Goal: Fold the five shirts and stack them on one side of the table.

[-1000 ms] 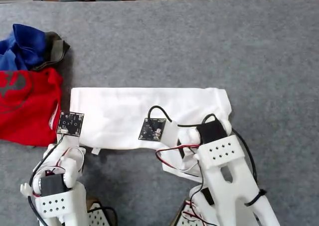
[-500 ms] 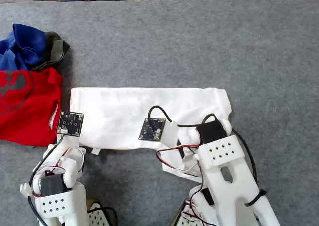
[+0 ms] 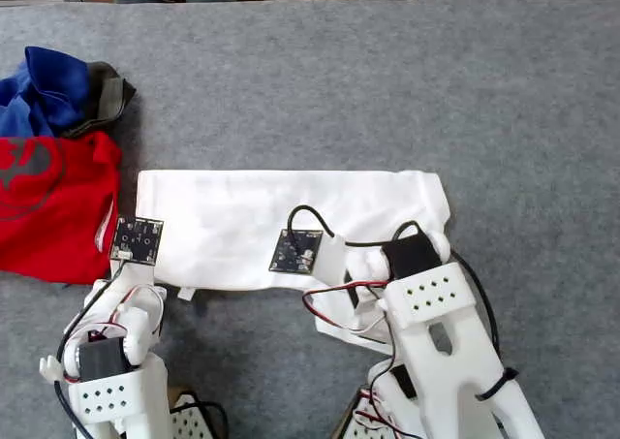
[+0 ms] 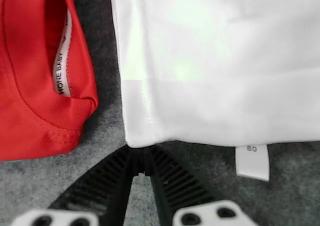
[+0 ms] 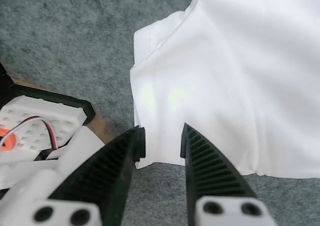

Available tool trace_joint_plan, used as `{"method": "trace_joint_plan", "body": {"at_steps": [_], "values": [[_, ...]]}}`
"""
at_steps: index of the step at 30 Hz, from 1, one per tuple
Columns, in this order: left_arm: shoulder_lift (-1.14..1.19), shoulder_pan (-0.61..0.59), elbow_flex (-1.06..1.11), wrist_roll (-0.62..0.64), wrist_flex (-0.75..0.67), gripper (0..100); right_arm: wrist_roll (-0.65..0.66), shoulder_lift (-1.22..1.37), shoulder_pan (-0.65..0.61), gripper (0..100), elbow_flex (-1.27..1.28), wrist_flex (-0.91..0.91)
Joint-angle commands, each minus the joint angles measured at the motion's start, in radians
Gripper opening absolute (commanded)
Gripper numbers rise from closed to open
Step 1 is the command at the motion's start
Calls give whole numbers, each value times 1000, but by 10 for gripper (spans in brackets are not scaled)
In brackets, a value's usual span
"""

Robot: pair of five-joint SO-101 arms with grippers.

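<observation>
White shirt (image 3: 242,221), high view: lies flat on grey bench (image 3: 465,100), folded to wide strip, close in front of your two arms. Red shirt (image 3: 48,216) just beside its left end; blue shirt (image 3: 39,100) bunched behind red one.

Left wrist view: your left pincer (image 4: 142,156) closed, tips together at white shirt's corner; cannot tell if cloth is pinched.

Right wrist view: your right pincer (image 5: 161,131) slightly parted, holding nothing, over white shirt's edge.

You get bright, even light from overhead on the table (image 3: 484,90), with only soft, short shadows beside the arms. In both wrist views the white shirt (image 4: 215,61) glares and its folds wash out. Dark shadow sits under the red shirt (image 4: 30,86) edge.
</observation>
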Motion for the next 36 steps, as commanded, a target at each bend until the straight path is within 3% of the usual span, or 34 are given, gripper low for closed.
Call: {"method": "trace_joint_plan", "body": {"at_steps": [1,11,20,24,31,36], "values": [[-2,1,13,-5,-11,31,-5,-15,-8,138,-5,-5],[-2,1,13,-5,-11,31,-5,-15,-11,138,-4,-6],[-2,1,13,-5,-11,31,-3,-15,-12,141,70,-118],[-2,8,13,-3,-11,31,-8,-15,-69,142,91,-124],[0,242,13,-3,-11,31,-6,-8,-149,144,116,-157],[3,374,13,-3,-11,31,-2,-10,-150,227,208,-218]]}}
